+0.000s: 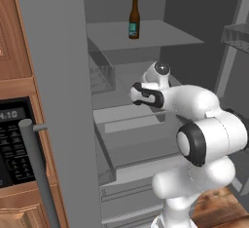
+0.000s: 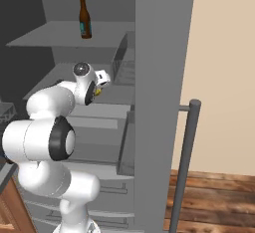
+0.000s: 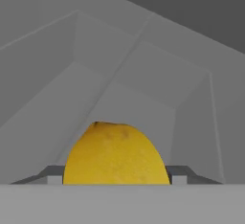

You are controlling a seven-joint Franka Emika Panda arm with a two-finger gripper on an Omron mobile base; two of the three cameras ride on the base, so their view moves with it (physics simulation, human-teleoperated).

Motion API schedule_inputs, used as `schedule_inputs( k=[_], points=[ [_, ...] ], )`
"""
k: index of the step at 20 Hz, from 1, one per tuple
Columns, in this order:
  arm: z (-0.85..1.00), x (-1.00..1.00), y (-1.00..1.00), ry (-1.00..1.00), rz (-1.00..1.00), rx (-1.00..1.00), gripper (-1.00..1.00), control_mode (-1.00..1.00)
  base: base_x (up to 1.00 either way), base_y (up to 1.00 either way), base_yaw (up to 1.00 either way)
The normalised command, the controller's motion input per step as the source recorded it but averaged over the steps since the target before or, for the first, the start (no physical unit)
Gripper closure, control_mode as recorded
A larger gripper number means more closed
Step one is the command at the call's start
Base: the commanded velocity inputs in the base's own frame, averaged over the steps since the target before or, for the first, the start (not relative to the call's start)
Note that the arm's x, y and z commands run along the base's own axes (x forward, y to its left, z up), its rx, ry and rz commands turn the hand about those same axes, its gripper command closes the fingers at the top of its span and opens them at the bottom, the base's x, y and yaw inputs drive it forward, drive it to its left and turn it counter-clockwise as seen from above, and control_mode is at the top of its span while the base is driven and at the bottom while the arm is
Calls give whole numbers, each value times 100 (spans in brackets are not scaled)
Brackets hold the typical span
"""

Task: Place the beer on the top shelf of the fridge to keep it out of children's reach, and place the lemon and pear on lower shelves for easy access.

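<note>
Bright yellow oval lemon (image 3: 116, 154), dimpled skin, clamped between the pincer (image 3: 116, 177) tips.

Readable text, item one: pale digits on the black display panel (image 1: 12, 115) of the dark microwave built into the wooden cabinetry, left of the tall grey fridge (image 1: 58, 100); I read roughly "4:10".

Item two: teal-blue label on the slim dark brown glass bottle (image 1: 134, 20); I find it illegible.
</note>
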Motion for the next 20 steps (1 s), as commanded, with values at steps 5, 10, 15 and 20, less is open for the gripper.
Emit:
schedule_inputs(
  k=[5, 10, 15, 20],
  points=[
    [-19, 70, 0, 0, 0, 2, 100, -100, 0, 0, 0],
    [-18, 72, 0, 0, 0, 0, -100, -100, 0, 0, 0],
    [-12, 43, 0, 0, 0, 0, -100, -100, 0, 0, 0],
    [0, 0, 0, 0, -2, 0, -100, -100, 0, 0, 0]
  ],
)
